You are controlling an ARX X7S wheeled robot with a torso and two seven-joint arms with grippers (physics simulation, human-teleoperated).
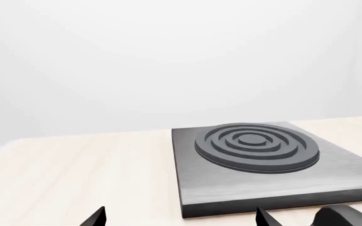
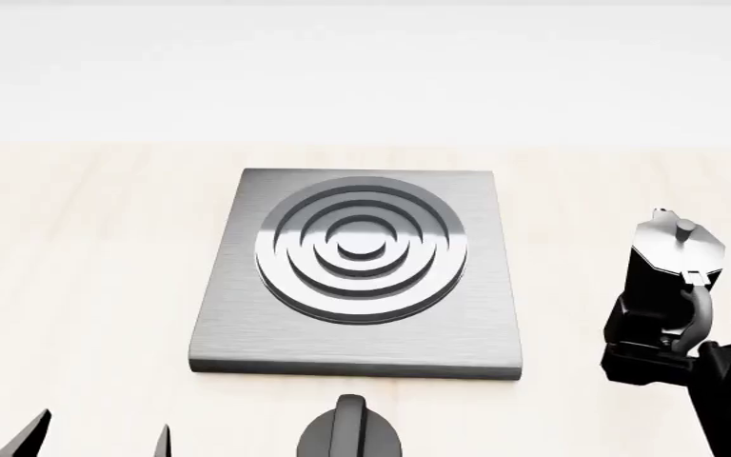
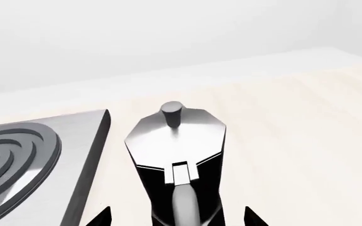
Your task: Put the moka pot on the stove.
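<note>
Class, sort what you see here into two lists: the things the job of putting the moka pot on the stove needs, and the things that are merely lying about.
Needed for the job:
moka pot
stove
right gripper, its fingers either side of the pot

Just lying about:
round black knob in front of the stove
left gripper, holding nothing
wooden table

1. Only small bits of the robot are seen, all plain glossy black.
2. The left gripper [image 2: 99,438] is shown as two thin pointed fingertips, like wedges.
3. The right gripper [image 3: 175,217] is given away by matching dark pointed tips; a blocky black body is glimpsed in the head view.
</note>
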